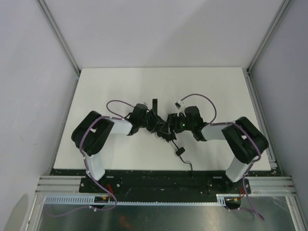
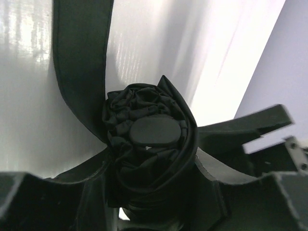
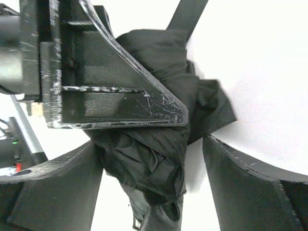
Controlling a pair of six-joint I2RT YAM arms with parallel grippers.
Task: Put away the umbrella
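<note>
While compact, umbrella (image 2: 154,132) inside left claw (image 2: 185,57)

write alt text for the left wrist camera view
A folded black umbrella seen end-on, its round cap in the middle of bunched fabric, fills the gap between the two fingers of the left gripper. A black strap runs from it up to the top edge, over a white table.

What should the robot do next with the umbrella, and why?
Probably move the right gripper off to catch the loose black band. The left gripper pinches the bunched umbrella, the right one's jaws stand open around it, and the band lies unwrapped.
</note>
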